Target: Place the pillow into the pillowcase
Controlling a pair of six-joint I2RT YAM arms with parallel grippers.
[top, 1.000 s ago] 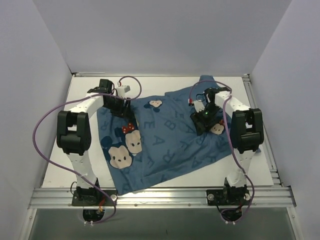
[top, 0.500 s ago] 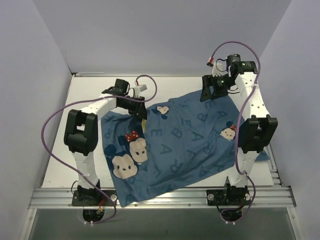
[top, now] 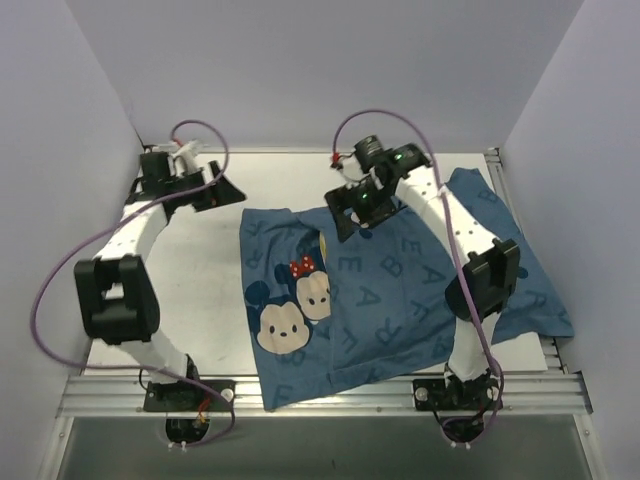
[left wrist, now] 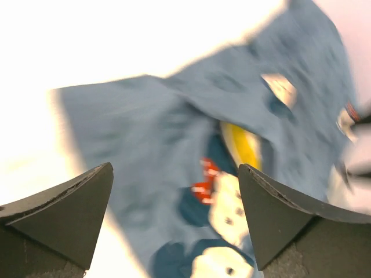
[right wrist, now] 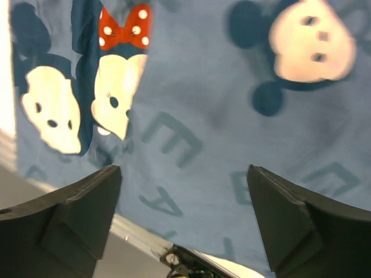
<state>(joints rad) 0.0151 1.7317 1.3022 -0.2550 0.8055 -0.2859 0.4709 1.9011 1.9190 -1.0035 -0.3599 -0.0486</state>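
The blue pillowcase (top: 400, 290) with letters and mouse faces lies spread over the middle and right of the table. The pillow is not inside it. Only a yellow strip shows at a fold in the cloth in the blurred left wrist view. My left gripper (top: 220, 192) is open and empty, off the pillowcase's far left corner, with the pillowcase (left wrist: 145, 127) ahead of it (left wrist: 174, 168). My right gripper (top: 347, 213) is open and empty, held above the far middle of the pillowcase (right wrist: 220, 116), its jaws (right wrist: 184, 168) wide apart.
The white table (top: 190, 290) shows bare to the left of the cloth. The pillowcase's right part reaches past the table's right edge (top: 545, 320). An aluminium rail (top: 330, 385) runs along the front. Walls close in on both sides and the back.
The left gripper let go and swung left off the pillowcase. The right gripper moved from the far right corner to the far middle. The pillowcase shifted right.
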